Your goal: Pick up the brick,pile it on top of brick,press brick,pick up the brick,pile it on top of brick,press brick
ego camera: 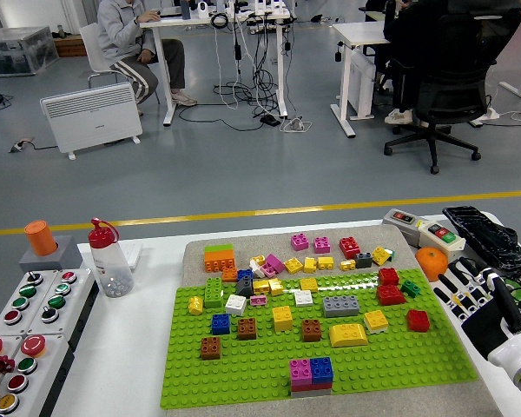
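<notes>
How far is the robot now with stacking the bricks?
One stack already stands at the near edge of the green baseplate: a pink brick and a blue brick on a red layer over a grey one. Nothing is in hand: the right robot hand is open, off the plate's right side. Whether more picking, piling and pressing remains is unclear.

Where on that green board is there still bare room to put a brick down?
The green baseplate is bare along its near edge, both sides of the pink-and-blue stack, and right of the red brick. Its far half is crowded with bricks.
</notes>
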Robot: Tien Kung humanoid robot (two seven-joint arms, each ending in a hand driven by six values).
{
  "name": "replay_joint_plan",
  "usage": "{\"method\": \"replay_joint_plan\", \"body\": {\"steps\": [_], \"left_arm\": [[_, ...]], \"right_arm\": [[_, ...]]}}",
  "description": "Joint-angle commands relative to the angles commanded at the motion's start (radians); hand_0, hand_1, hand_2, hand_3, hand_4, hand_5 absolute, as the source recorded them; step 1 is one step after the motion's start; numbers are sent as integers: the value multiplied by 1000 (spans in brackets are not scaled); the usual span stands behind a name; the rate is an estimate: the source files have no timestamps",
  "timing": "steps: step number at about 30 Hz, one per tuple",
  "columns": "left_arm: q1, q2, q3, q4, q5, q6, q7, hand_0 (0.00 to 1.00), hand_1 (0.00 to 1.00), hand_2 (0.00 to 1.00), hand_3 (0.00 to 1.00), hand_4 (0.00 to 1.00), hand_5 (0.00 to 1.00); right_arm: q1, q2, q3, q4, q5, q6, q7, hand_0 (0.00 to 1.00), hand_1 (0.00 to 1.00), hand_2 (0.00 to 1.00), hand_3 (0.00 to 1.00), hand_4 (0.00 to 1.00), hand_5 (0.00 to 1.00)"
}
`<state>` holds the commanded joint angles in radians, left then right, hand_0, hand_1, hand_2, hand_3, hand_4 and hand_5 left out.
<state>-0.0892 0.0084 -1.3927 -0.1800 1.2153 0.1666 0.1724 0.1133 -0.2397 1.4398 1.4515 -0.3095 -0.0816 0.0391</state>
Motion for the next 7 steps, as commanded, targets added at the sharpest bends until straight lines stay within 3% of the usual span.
{"method": "replay_joint_plan", "body": {"steps": [7], "left_arm": [[-6,2,1,0,-7,0,-3,650,680,703,573,301,998]], "right_arm": [[3,1,4,-2,-5,8,-3,920,853,864,848,540,483]]}}
